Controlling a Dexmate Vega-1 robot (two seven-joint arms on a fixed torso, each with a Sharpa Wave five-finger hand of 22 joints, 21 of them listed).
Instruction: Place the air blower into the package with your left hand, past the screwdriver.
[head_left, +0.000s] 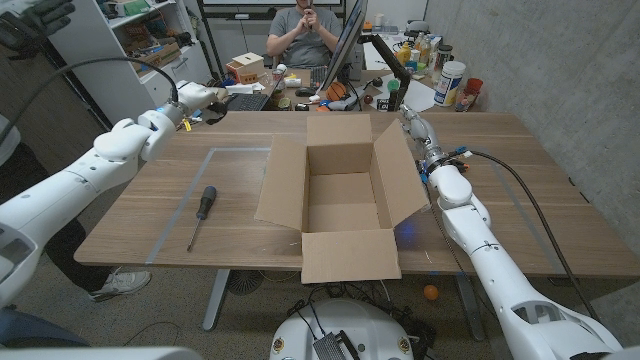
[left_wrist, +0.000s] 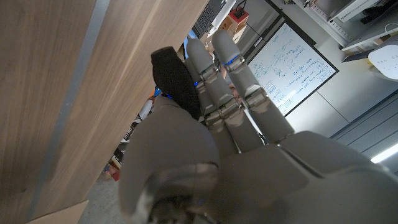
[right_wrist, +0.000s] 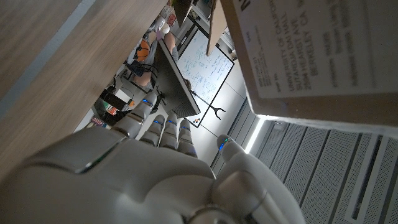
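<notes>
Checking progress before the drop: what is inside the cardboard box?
The cardboard box shows only its bare floor; the near wall hides the strip behind it. The left hand holds the air blower.

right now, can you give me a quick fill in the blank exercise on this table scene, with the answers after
1. The left hand grips the black air blower at the table's far ____ corner.
2. The screwdriver lies on the table to the ____ of the open cardboard box.
3. The inside of the box holds ____.
4. The right hand is beside the box's ____ flap.

Missing words: left; left; nothing; right
</notes>
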